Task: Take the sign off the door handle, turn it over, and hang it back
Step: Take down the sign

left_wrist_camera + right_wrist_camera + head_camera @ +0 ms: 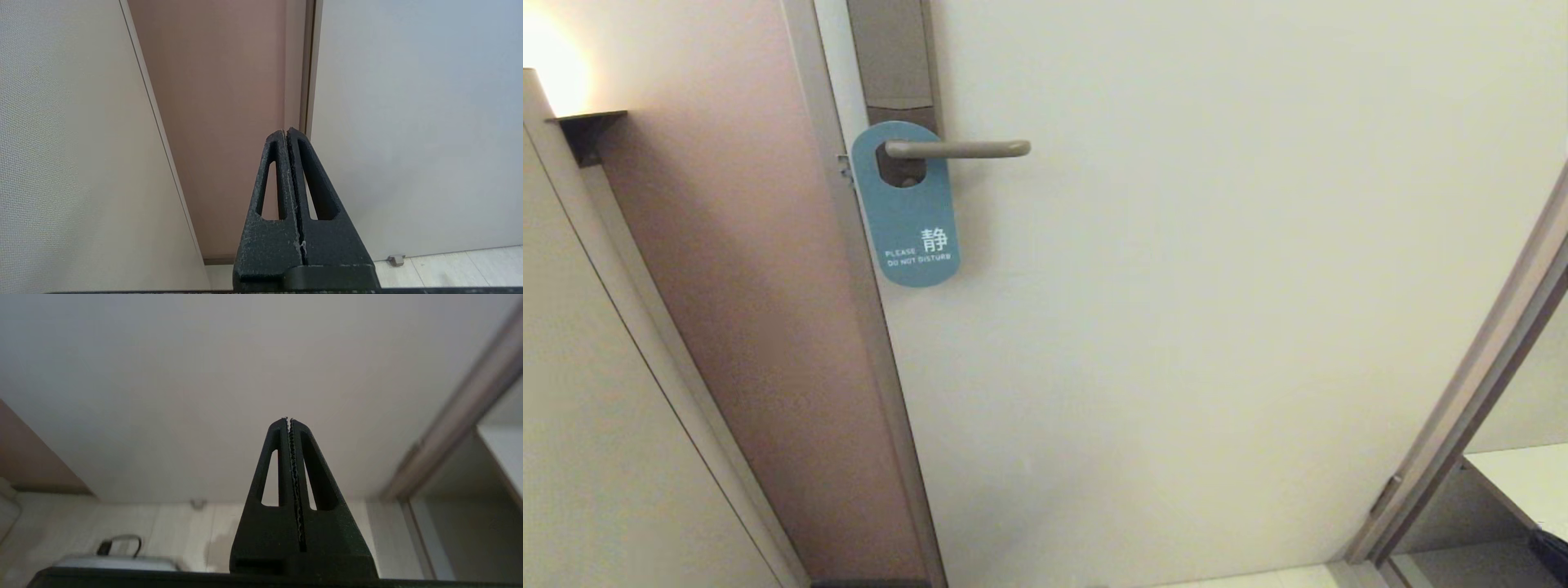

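The sign point(913, 220) hangs on the door handle point(960, 149) by its oval hole, blue face out with white "PLEASE DO NOT DISTURB" lettering. The handle is a slim beige-grey lever on a tall brownish backplate point(892, 57), near the door's left edge. Only the tip of my right gripper shows in the head view, at the bottom-right corner. In the left wrist view my left gripper point(287, 131) is shut and empty, low down, pointing at the door frame. In the right wrist view my right gripper point(288, 419) is shut and empty, facing the lower part of the door.
The pale door point(1217, 286) fills most of the head view. A pinkish wall panel point(752, 310) and door frame point(866, 327) lie to its left, with a lit wall lamp point(556, 65). An angled frame point(1462, 408) and a shelf stand at the right. A door stop point(395, 259) sits on the floor.
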### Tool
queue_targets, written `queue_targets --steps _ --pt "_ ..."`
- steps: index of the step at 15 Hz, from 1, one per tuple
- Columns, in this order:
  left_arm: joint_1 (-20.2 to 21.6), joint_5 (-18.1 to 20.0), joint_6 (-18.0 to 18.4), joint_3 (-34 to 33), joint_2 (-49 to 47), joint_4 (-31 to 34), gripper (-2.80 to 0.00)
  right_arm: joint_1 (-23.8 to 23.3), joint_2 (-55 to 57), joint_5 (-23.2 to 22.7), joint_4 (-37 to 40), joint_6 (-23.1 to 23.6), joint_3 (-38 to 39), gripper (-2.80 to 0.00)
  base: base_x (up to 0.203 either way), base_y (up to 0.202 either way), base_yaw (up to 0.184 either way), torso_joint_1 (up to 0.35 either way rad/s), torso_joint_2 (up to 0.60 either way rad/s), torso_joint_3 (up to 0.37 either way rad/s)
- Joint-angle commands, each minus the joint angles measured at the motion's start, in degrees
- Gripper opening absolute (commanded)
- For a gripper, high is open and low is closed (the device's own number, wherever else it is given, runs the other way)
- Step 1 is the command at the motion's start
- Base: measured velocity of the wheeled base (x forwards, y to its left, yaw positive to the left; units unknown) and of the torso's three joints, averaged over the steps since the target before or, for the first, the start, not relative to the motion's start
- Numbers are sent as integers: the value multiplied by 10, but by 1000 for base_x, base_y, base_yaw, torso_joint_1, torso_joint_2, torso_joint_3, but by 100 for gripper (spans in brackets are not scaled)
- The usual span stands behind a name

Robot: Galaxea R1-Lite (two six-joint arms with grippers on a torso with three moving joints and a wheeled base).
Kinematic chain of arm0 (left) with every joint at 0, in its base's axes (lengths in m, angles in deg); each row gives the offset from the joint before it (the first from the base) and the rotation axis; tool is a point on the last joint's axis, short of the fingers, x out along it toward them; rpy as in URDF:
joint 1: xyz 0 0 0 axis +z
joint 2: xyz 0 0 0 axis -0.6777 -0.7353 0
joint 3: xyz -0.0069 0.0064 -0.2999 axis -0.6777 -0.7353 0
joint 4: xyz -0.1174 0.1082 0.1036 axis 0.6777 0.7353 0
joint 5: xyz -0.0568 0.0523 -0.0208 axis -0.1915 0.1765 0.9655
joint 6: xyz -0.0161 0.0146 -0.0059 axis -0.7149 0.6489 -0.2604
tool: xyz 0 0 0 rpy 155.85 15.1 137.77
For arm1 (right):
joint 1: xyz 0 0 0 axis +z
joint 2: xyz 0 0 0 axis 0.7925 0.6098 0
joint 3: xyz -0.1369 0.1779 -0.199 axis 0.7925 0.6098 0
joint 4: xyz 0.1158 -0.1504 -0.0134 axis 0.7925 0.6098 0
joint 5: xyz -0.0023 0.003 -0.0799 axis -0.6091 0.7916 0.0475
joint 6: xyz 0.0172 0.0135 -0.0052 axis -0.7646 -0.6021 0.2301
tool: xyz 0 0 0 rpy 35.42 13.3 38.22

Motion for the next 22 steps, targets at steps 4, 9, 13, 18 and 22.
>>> queue_targets --steps 4,9,13,18,22 --pt "0 0 0 0 0 0 -280 12 -190 19 151 -5 1 -280 0 0 0 0 0 0" --pt "0 0 0 0 0 0 -280 20 -299 31 199 1 1 -280 0 0 0 0 0 0" --pt "0 0 -1 0 0 0 -280 21 -339 30 201 2 2 -280 0 0 0 0 0 0" --pt "0 0 0 0 0 1 -280 21 -339 31 200 -4 2 -280 0 0 0 0 0 0" --pt "0 0 -1 0 0 0 -280 21 -339 31 200 -4 2 -280 0 0 0 0 0 0"
